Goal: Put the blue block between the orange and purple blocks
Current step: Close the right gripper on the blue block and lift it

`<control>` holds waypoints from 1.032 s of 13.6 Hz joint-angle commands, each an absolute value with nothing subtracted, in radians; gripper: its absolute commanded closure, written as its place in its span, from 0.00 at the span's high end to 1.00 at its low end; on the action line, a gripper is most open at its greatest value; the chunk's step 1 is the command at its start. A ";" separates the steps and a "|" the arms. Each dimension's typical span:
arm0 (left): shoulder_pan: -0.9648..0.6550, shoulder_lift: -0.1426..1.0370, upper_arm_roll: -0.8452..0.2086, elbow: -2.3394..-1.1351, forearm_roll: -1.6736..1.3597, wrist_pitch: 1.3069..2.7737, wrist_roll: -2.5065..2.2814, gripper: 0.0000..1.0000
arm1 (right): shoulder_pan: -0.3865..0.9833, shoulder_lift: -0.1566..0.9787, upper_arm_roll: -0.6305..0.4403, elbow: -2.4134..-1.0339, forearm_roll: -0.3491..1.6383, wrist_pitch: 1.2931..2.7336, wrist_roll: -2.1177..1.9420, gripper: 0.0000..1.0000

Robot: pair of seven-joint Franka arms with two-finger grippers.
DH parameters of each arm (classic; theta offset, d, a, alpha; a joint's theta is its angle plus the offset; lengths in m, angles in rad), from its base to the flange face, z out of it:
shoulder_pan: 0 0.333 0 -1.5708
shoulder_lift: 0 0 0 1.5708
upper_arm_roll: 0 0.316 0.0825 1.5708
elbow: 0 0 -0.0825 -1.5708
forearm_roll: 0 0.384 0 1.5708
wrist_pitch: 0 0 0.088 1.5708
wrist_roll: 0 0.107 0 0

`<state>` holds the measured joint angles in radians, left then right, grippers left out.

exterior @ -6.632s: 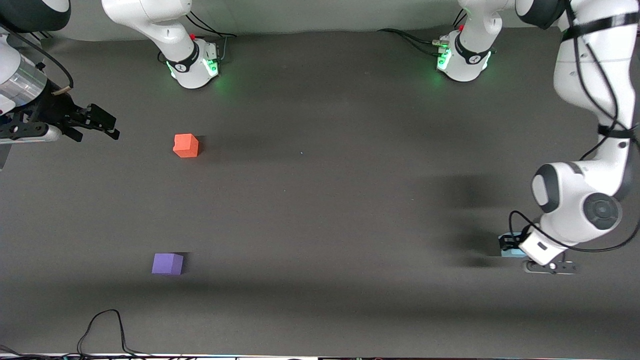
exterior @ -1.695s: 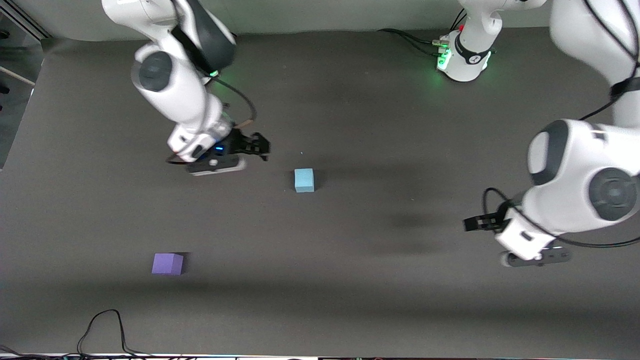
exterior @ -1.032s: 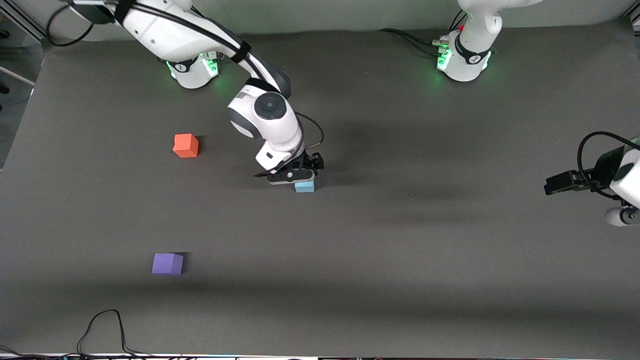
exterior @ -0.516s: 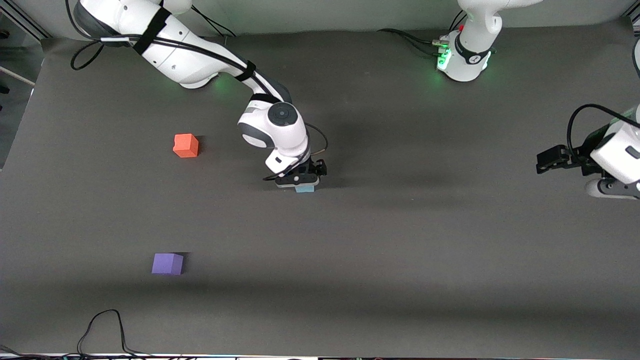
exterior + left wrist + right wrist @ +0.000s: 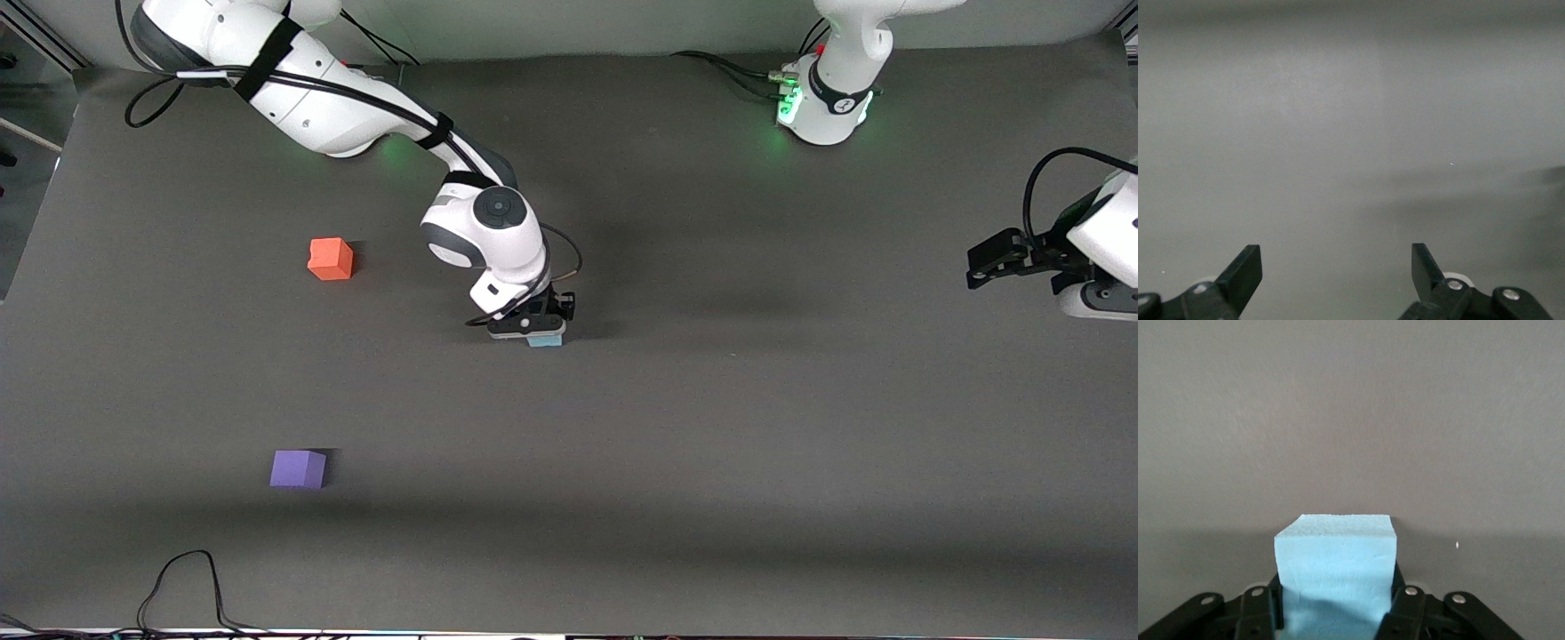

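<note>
Blue block [image 5: 545, 340] gripped mid-desk by the right hand [image 5: 533, 324].
Its fingers press the block's two side faces; foam-like, it looks light and slightly squashy. Orange block [image 5: 330, 259] and purple block [image 5: 298, 468] lie well apart. Left hand [image 5: 994, 260] waits, spread wide.

1. A dark grey table mat [image 5: 676, 462] is covering the whole work surface.
2. A black cable [image 5: 187, 582] is looping across the mat's edge nearest the front camera, toward the right arm's end.
</note>
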<state>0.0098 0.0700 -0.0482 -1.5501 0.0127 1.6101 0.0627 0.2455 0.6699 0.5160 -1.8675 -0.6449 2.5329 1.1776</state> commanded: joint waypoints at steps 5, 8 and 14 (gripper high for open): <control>-0.077 0.026 0.034 -1.586 0.009 1.601 0.071 1.00 | 0.178 0.300 0.412 -1.879 -0.113 2.259 0.687 0.40; -0.074 0.015 0.034 -1.588 0.009 1.591 0.069 1.00 | 0.181 0.145 0.217 -1.925 0.032 2.128 0.398 0.40; -0.026 0.012 -0.009 -1.589 0.008 1.592 0.067 1.00 | 0.181 0.064 -0.116 -2.144 0.043 2.224 0.056 0.40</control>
<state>-0.0510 0.0412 0.0140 -1.5621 0.0124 1.6003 0.0636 0.1651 0.0878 -0.0641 -2.0279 0.0163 2.1261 0.1360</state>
